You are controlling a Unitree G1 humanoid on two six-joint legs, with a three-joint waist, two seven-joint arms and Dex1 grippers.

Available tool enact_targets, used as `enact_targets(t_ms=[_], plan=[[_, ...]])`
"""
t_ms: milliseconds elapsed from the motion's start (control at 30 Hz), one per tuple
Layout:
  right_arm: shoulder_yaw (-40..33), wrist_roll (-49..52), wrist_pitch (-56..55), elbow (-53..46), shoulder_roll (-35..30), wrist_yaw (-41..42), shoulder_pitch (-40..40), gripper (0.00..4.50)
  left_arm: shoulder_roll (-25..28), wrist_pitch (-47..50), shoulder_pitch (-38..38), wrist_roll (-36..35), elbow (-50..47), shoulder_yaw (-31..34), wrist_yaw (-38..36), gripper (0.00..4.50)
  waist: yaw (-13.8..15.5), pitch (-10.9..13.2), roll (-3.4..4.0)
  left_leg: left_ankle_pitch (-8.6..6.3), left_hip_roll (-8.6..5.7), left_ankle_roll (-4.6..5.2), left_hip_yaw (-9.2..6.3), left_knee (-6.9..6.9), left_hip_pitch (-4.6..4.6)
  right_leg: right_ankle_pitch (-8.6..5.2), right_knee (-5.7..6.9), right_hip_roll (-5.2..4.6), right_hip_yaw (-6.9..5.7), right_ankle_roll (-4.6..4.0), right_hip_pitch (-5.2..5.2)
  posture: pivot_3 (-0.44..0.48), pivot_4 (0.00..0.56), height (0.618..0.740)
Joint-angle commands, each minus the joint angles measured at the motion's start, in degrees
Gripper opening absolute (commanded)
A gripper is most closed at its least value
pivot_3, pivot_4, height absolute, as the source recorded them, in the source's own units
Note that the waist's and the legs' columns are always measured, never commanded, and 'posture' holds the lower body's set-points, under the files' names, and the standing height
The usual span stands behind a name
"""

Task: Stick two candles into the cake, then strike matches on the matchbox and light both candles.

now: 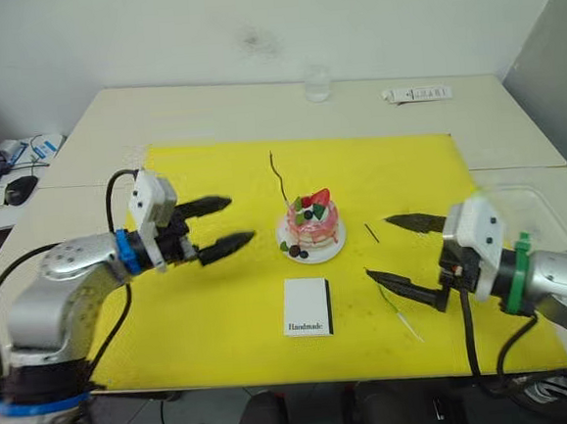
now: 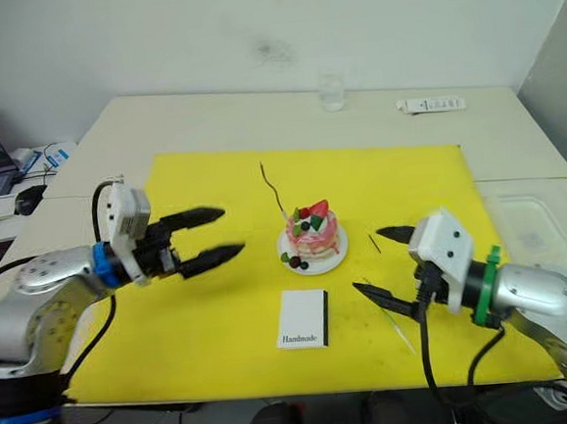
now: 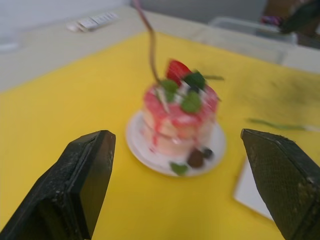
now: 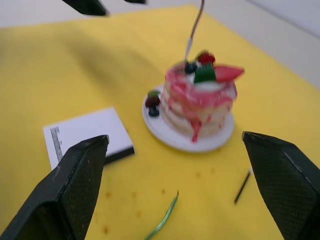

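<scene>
Yellow matting covers the table [image 1: 513,135] under me, and from the head camera I see the cake [image 1: 313,222] on its white plate near the middle, with one candle [image 1: 279,179] already standing in it, thin and wavy, leaning a little toward the far side. My left gripper [image 1: 224,225] hangs just to the cake's left, fingers spread and empty, which I take as a pose of having nothing more to hold there. The matchbox [image 1: 307,306] lies flat in front of the cake, lettering up, within reach of either arm. My right gripper [image 1: 397,252] is parted and holds nothing; the second candle [image 1: 402,316], greenish, lies on the mat just beside its lower finger, and a match [image 1: 372,233] lies between that gripper and the plate. From my left wrist, the cake sits framed between my two open fingers, the planted candle rising from its top. From my right wrist, the green candle's tip shows ahead, the match to one side, the matchbox to the other. I judge the green candle comes next.
</scene>
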Motion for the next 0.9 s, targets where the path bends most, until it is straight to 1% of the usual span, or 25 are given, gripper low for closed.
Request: enact_targets(t_ms=[33, 100, 167, 267, 333, 467, 633, 667, 700, 900], plan=[[-3.03, -4.74, -0.96, -4.82, -0.16, -1.92, 8.49, 4.5, 4.93, 2.67, 2.98, -4.38, -7.82, -1.04, -7.05, 4.45, 0.11, 0.0, -0.01, 0.0, 0.0, 0.0, -0.04, 0.0, -0.02, 0.0, 0.0, 0.0, -0.03, 0.0, 0.0, 0.0, 0.15, 0.74], [-2.13, -7.89, -2.05, -5.85, 0.52, -3.16, 13.25, 4.5, 6.38, 1.93, 5.22, -4.62, -10.54, -1.9, -9.26, 4.45, -0.02, 0.0, 0.02, 0.0, 0.01, -0.01, 0.02, 0.0, 0.06, -0.01, 0.01, -0.01, 0.02, 0.01, 0.03, 0.0, 0.15, 0.74], [0.06, -11.42, -3.08, -6.47, 1.54, -4.81, 17.54, 4.5, 6.17, -0.22, 7.03, -3.42, -12.66, -3.0, -10.19, 4.45, -0.05, -0.01, 0.04, 0.0, 0.02, 0.0, 0.01, 0.01, 0.09, -0.01, 0.02, 0.0, 0.03, 0.01, 0.04, 0.0, 0.15, 0.74], [3.92, -14.78, -5.03, -6.3, 4.23, -6.8, 20.86, 4.5, 4.61, -2.06, 7.52, -2.83, -14.26, -4.25, -9.43, 4.45, -0.13, -0.01, 0.04, 0.0, 0.07, 0.0, 0.01, 0.02, 0.33, 0.0, 0.06, 0.0, 0.03, -0.01, 0.21, 0.0, 0.15, 0.74], [6.46, -17.34, -5.93, -5.17, 6.36, -8.81, 21.04, 4.5, 3.95, -3.11, 7.63, -2.7, -15.13, -4.95, -9.39, 4.45, -0.14, -0.01, 0.04, 0.0, 0.08, 0.0, -0.02, 0.02, 0.48, 0.02, 0.08, 0.02, 0.03, -0.04, 0.34, 0.0, 0.15, 0.74], [9.22, -20.65, -6.32, -3.04, 9.23, -11.16, 19.16, 4.5, 3.67, -4.4, 7.87, -2.91, -15.92, -5.16, -9.91, 4.45, -0.14, -0.02, 0.04, 0.0, 0.07, 0.0, -0.01, 0.03, 0.52, 0.02, 0.09, 0.03, 0.08, -0.07, 0.36, 0.0, 0.15, 0.74], [11.96, -24.0, -6.53, -1.13, 10.65, -11.93, 18.74, 4.5, 2.9, -5.2, 7.2, -2.81, -15.62, -5.68, -9.02, 4.45, -0.1, -0.02, 0.04, 0.0, 0.03, 0.0, 0.0, 0.0, 0.38, -0.04, 0.03, 0.05, 0.07, -0.13, 0.3, 0.0, 0.15, 0.74], [12.42, -24.31, -6.29, -1.04, 10.89, -12.04, 18.81, 4.13, 2.76, -5.28, 7.12, -2.77, -15.58, -5.77, -8.83, 4.5, -0.1, -0.02, 0.04, 0.0, 0.03, 0.0, -0.01, 0.0, 0.34, -0.05, 0.01, 0.06, 0.06, -0.13, 0.29, 0.0, 0.15, 0.74], [12.88, -24.59, -5.72, -1.01, 11.19, -12.31, 18.93, 3.98, 2.63, -5.34, 7.11, -2.7, -15.57, -5.85, -8.66, 4.5, -0.1, -0.02, 0.04, 0.0, 0.03, 0.0, -0.01, -0.02, 0.32, -0.07, -0.01, 0.07, 0.06, -0.12, 0.28, 0.0, 0.15, 0.74], [14.42, -25.31, -4.4, -2.71, 12.3, -12.44, 22.05, 1.9, 2.49, -5.08, 7.14, -2.96, -16.08, -5.92, -7.39, 4.5, -0.1, -0.02, 0.04, 0.0, 0.06, 0.0, -0.04, -0.03, 0.32, -0.1, 0.02, 0.08, 0.04, -0.11, 0.25, 0.0, 0.15, 0.74]])
